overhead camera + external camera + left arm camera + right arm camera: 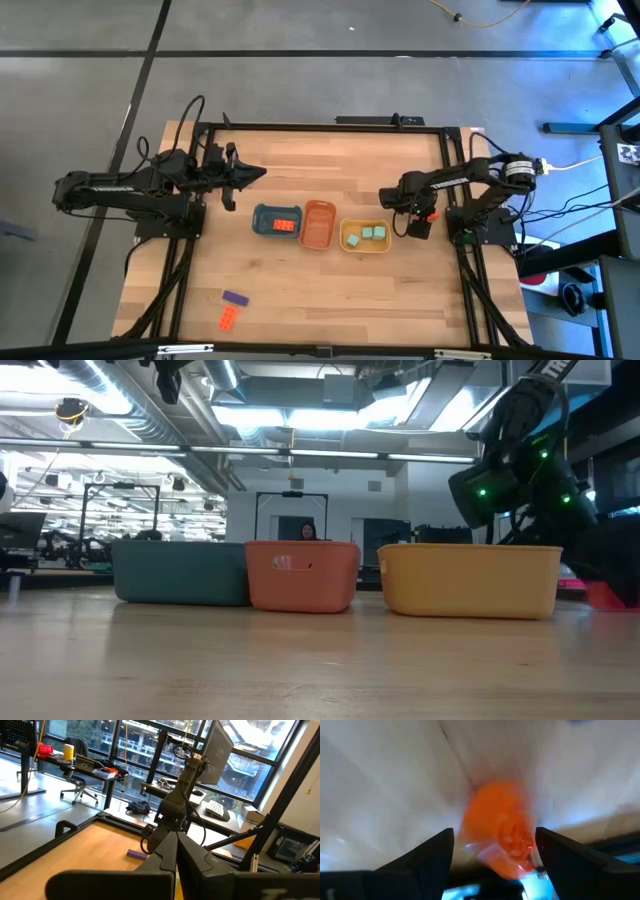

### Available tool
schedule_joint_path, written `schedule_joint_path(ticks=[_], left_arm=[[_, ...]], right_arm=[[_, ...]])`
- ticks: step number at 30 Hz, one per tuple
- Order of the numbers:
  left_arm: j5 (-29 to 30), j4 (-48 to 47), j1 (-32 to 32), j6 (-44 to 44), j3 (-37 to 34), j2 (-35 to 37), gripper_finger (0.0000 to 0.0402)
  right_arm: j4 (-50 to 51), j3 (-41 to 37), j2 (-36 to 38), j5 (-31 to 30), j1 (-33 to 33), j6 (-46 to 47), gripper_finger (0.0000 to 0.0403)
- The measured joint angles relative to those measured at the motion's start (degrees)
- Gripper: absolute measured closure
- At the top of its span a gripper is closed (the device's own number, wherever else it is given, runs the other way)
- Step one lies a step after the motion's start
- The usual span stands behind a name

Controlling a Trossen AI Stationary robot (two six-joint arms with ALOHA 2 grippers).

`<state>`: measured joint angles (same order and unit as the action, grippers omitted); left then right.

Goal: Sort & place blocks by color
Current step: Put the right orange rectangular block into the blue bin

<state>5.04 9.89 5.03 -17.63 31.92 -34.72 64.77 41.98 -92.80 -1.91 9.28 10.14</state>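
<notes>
Right wrist view shows the right hand spread around a blurred orange-red block (outline unclear); left hand pressed together.

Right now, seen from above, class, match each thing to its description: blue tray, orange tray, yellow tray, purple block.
Things:
1. blue tray
2. orange tray
3. yellow tray
4. purple block

Descriptions:
a. holds mint green blocks
b. lies on the table, outside every tray
c. holds an orange-red block
d. stands between two trays

Pairs: 1-c, 2-d, 3-a, 4-b
</notes>
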Motion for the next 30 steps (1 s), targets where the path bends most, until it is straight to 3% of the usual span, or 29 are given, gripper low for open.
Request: schedule_joint_path(ticks=[13,17,22,26,30], left_arm=[[0.0,-0.2,0.0,0.1,0.0,0.0,0.0402],[0.0,-0.2,0.0,0.2,0.0,0.0,0.0402],[0.0,-0.2,0.0,0.2,0.0,0.0,0.0402],[0.0,-0.3,0.0,0.2,0.0,0.0,0.0402],[0.0,-0.3,0.0,0.2,0.0,0.0,0.0402]], right_arm=[[-0.9,0.3,-4.1,0.0,0.0,-0.8,0.0126],[-1.0,0.3,-4.1,0.5,0.0,-0.3,0.0173],[0.6,1.0,-4.3,-0.3,-0.1,1.9,0.0302],[4.2,2.7,-2.1,0.9,-1.5,5.7,0.0308],[6.7,5.2,4.7,1.9,-6.2,12.5,0.0308]])
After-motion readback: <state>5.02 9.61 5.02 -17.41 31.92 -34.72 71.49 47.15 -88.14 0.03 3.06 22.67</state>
